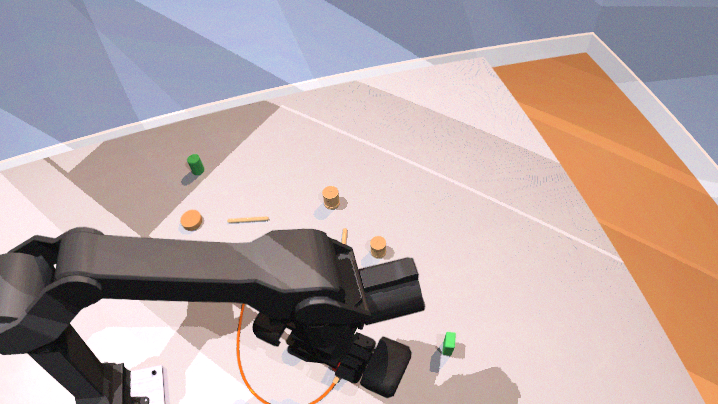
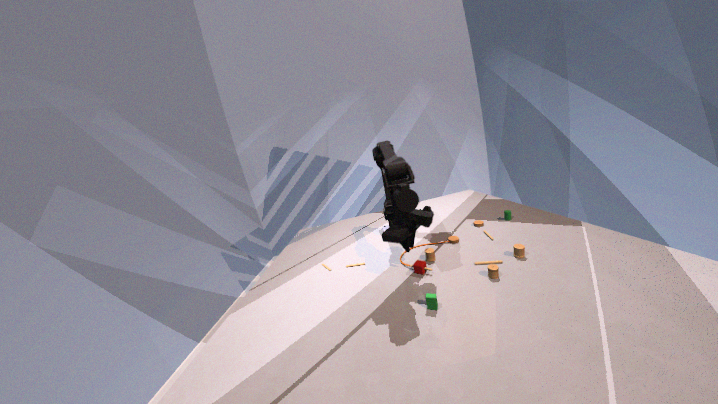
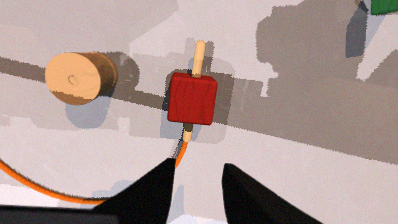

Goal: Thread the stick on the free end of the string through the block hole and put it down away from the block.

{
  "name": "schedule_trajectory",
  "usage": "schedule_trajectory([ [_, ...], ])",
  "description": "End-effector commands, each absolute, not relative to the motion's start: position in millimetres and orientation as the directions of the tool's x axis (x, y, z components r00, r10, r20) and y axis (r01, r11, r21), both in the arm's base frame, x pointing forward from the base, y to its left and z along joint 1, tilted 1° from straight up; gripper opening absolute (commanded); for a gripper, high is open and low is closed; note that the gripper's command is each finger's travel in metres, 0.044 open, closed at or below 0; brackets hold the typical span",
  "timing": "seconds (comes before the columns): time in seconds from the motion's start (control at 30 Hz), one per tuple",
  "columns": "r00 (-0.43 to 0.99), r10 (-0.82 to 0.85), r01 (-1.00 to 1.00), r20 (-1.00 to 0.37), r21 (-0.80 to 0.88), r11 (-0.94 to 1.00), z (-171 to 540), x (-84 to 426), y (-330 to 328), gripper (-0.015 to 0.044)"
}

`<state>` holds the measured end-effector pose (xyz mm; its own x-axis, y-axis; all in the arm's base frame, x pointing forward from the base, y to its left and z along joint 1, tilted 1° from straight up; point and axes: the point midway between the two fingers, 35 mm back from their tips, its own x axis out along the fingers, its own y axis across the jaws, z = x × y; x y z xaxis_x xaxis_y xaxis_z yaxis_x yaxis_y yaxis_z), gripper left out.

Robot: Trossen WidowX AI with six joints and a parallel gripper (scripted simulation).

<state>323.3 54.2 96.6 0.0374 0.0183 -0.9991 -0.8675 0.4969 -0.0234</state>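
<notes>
The red block (image 2: 419, 267) (image 3: 192, 100) stands on the table. The stick (image 3: 200, 52) lies through its hole: the tip end sticks out at the far side in the wrist view, and a short string end shows at the near side. The orange string (image 1: 237, 341) (image 3: 50, 194) runs from that end in a curve to the round button (image 2: 453, 239), which the arm hides in the top view. My gripper (image 2: 409, 248) (image 3: 199, 169) is partly open and empty, on the string side of the block. The string passes near the left fingertip in the wrist view; whether they touch is unclear.
A wooden cylinder (image 2: 430, 254) (image 3: 75, 78) stands near the block. Two more cylinders (image 1: 330, 196) (image 1: 378, 246), loose sticks (image 1: 248, 219) (image 2: 355, 264), a loose disc (image 1: 191, 220), a green block (image 1: 449, 343) (image 2: 431, 301) and a green cylinder (image 1: 195, 164) are farther off.
</notes>
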Motion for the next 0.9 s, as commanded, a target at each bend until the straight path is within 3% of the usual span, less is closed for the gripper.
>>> schedule_trajectory([
  [0.0, 0.024, 0.016, -0.87, -1.0, -0.013, 0.494, 112.6, 319.0, 53.0, 0.012],
  [0.13, 0.048, 0.02, -0.859, -0.999, -0.031, 0.511, 110.1, 323.0, 54.1, 0.012],
  [0.2, 0.047, 0.021, -0.787, -0.999, -0.024, 0.616, 110.1, 324.0, 56.0, 0.012],
  [0.33, 0.043, 0.023, -0.499, -0.999, -0.002, 0.866, 110.0, 326.8, 61.5, 0.012],
  [0.47, 0.04, 0.025, -0.138, -0.999, 0.019, 0.99, 109.9, 329.7, 67.0, 0.012],
  [0.63, 0.038, 0.026, 0.32, -0.999, 0.037, 0.947, 110.0, 333.8, 73.8, 0.012],
  [0.87, 0.036, 0.028, 0.593, -0.999, 0.044, 0.804, 110.1, 337.0, 79.8, 0.012],
])
